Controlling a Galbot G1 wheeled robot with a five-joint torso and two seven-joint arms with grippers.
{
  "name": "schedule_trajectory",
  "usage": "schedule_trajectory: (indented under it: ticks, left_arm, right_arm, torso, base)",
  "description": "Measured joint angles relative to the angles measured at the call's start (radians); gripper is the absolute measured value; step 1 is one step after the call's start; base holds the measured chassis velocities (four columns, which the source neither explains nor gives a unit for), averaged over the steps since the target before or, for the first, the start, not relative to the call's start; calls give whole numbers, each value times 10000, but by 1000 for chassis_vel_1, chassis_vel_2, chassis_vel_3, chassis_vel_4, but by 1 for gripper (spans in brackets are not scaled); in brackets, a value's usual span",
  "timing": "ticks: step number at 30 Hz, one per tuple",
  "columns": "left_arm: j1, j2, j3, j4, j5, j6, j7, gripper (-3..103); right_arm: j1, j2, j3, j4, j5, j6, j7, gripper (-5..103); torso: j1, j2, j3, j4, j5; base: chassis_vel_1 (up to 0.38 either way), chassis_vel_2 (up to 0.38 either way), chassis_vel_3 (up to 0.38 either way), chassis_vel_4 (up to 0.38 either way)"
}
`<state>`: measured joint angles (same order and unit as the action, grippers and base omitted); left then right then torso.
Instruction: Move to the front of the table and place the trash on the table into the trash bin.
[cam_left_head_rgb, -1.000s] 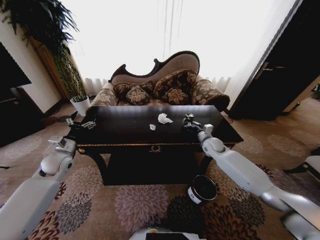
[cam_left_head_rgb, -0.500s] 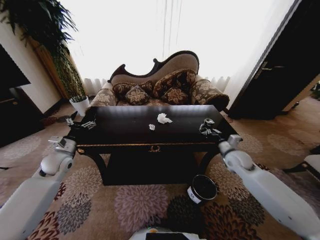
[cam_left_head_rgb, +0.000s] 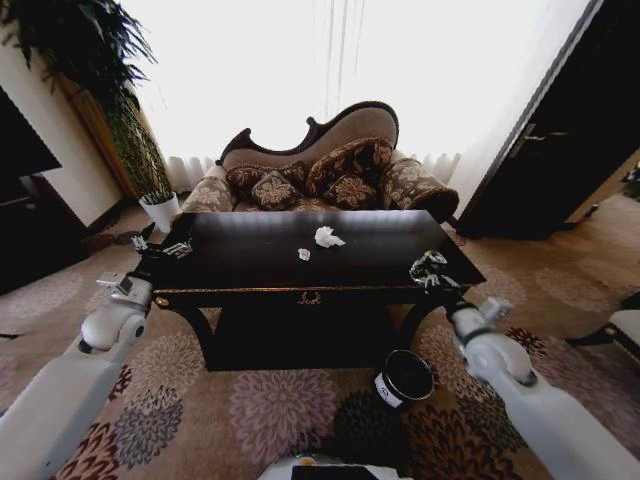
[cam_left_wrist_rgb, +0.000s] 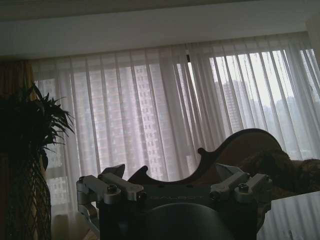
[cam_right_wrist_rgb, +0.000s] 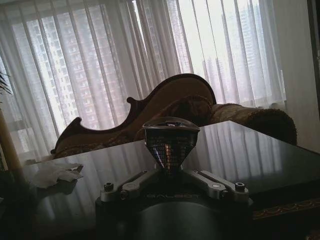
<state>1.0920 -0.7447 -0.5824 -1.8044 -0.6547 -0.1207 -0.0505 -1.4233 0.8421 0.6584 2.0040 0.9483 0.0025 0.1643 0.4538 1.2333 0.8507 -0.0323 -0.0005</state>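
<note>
Head view: right gripper (cam_left_head_rgb: 431, 270) grips can (cam_right_wrist_rgb: 170, 141) over table (cam_left_head_rgb: 250, 270) edge.

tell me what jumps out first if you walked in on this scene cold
The glossy black table fills the middle of the room, with white paper wads lying near its centre. The right gripper is raised at the table's right front corner, pinching a small shiny can-like piece, with the black trash bin on the carpet below it. The left gripper sits at the table's left edge.
</note>
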Motion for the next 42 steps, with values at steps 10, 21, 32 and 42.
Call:
schedule_trajectory:
  ticks: [10, 21, 32, 42]
  left_arm:
    - [0, 0, 0, 1, 0, 0, -1, 100]
    - [0, 0, 0, 1, 0, 0, -1, 100]
    - [0, 0, 0, 1, 0, 0, -1, 100]
    - [0, 0, 0, 1, 0, 0, -1, 100]
  right_arm:
    - [-1812, 2033, 741, 421, -1250, 1032, -814, 0]
    - [-1829, 3690, -246, -967, -2599, 1790, -1047, 0]
    - [-1058, 3809, -1114, -3844, -3561, 2506, -1266, 0]
    - [365, 3330, -1760, -7045, -4108, 2873, -1501, 0]
  torso:
    - [0, 0, 0, -2, -1]
    - [1, 0, 1, -1, 1]
    - [2, -1, 2, -1, 4]
    - [1, -2, 2, 0, 3]
  base:
    - [0, 0, 0, 0]
    - [0, 0, 0, 0]
    - [0, 0, 0, 0]
    - [0, 0, 0, 0]
